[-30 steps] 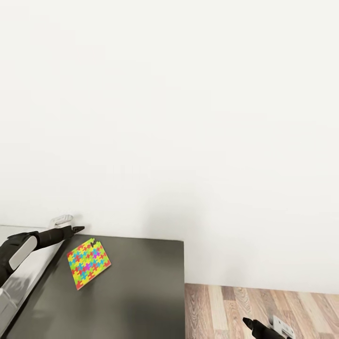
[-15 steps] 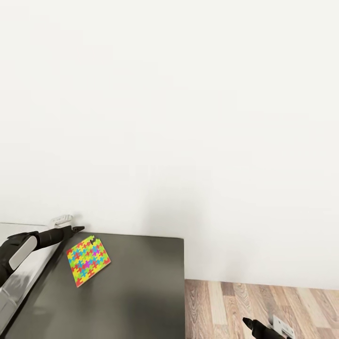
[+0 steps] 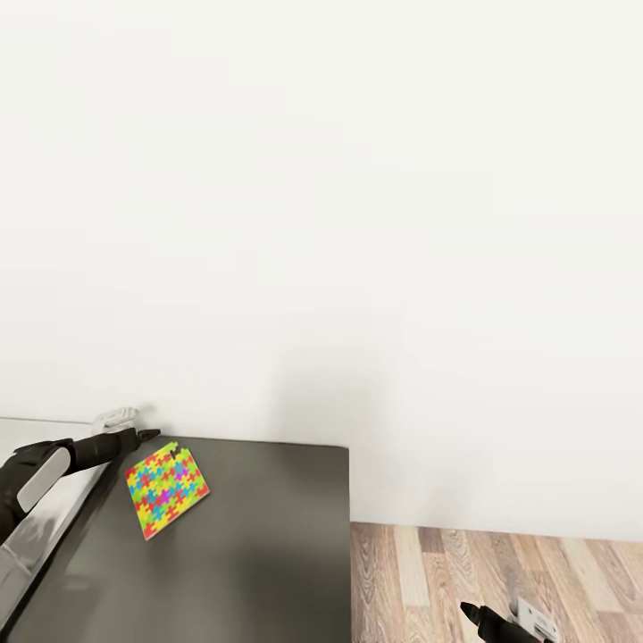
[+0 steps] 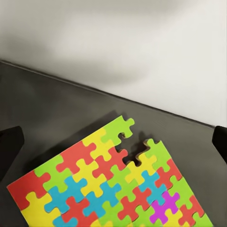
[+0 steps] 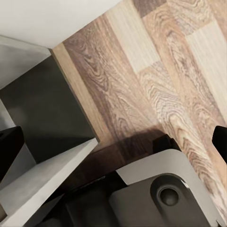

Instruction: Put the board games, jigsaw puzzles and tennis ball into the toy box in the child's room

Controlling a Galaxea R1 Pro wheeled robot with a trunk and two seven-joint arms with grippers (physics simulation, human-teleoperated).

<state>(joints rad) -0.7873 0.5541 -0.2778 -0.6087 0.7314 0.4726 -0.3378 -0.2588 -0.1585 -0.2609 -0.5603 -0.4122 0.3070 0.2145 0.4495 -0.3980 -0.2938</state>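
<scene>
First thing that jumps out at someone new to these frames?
The bright jigsaw puzzle lies flat on a dark grey cabinet top near the white wall; in the left wrist view one corner piece is missing. The left gripper hovers just beside the puzzle's far corner, jaws spread and not on it. The right gripper hangs low over the wood floor, jaws also apart.

Matt dark cabinet top (image 3: 259, 536); wood-grain plank floor (image 3: 500, 572); smooth, bright jigsaw puzzle (image 3: 166, 489).
</scene>
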